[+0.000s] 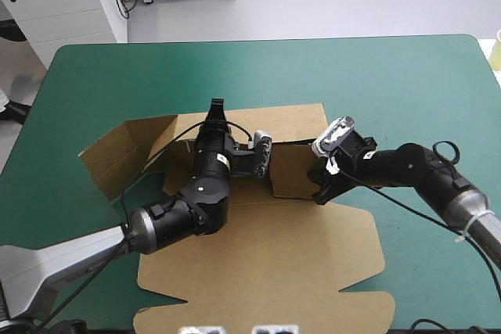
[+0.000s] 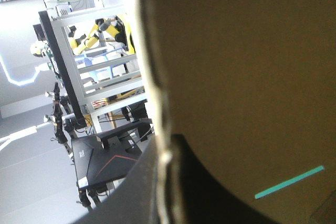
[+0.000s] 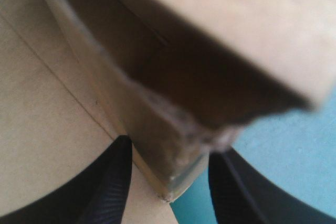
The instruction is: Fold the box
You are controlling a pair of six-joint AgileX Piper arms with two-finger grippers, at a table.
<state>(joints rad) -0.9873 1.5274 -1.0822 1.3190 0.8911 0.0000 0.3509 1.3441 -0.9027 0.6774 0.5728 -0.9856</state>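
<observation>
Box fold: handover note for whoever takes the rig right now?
Left gripper: shut on the top edge of the raised back wall.
Right gripper: open, fingers either side of the right wall at its end.
The box lies mid-table on the teal-green cover, near panels flat.
Done: back wall and left flap up.
Left: raise and tuck the other walls.
</observation>
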